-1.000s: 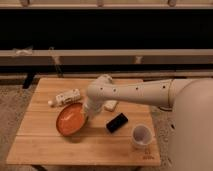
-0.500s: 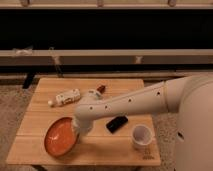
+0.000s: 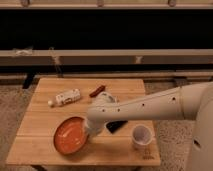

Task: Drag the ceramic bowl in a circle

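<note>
Ceramic bowl near worktop front edge. Hand on its rim, presumably for dragging. Can't tell how open

My gripper is at the three-o'clock rim of the ceramic bowl, which is glazed orange and smooth with a soft sheen. The worktop is pale, matt, planked wood. My arm has a smooth off-white shell that looks like plastic. The cup at the worktop's four o'clock looks smooth and white.
</note>
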